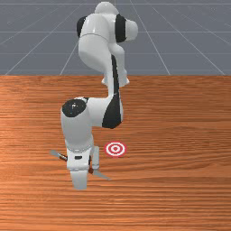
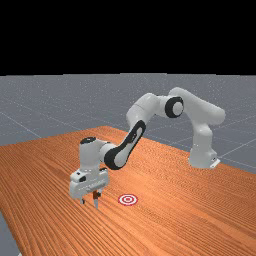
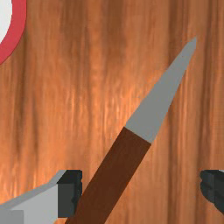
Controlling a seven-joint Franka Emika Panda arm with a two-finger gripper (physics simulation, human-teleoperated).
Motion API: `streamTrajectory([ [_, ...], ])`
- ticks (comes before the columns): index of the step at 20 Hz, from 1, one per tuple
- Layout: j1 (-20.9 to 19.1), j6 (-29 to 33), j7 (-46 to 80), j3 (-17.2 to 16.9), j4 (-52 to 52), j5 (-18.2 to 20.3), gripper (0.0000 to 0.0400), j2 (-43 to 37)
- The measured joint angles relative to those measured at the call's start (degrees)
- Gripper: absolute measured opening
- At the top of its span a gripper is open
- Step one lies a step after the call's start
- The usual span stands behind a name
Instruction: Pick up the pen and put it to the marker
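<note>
Orange-brown wood, grained crosswise in the front view, makes up the table (image 1: pixel 180 122), with grey gridded floor (image 1: pixel 194 40) beyond it. Largest on it is my white and black arm (image 2: pixel 145 110), which rises from beyond the marker (image 1: pixel 115 149), as the front view has it, and bends down to the front view's left of it. There hangs my gripper (image 3: pixel 141 191), beside the marker but not over it. Beneath it, the pen (image 3: pixel 116 175), brown-barrelled with grey ends, one pointed and one blunt, slants from the front view's left of the marker to a tip just nearer the camera than the marker, apart from it. The marker is a flat disc of red and white rings, not a container; I see no container. Smallest are my two fingers (image 3: pixel 70 194), spread wide, the barrel running between them, ungripped. Reaching the pen looks done, I judge; closing on it, lifting, carrying it to the marker and letting go remain.
</note>
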Motion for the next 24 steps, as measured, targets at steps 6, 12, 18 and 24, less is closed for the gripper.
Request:
streamTrajectory([
  [6, 0.1, 5.5, 0.5, 0.3, -3.6, 0.2, 0.0108, -1.7],
  [12, 6.8, 6.0, 17.9, -3.3, -7.0, 1.4, 0.0089, -4.1],
  [18, 17.3, 8.1, 22.7, -0.9, -16.8, -0.5, 0.0089, -9.4],
  [24, 22.5, 19.8, 28.7, -6.0, -34.2, -4.7, 0.012, -17.2],
])
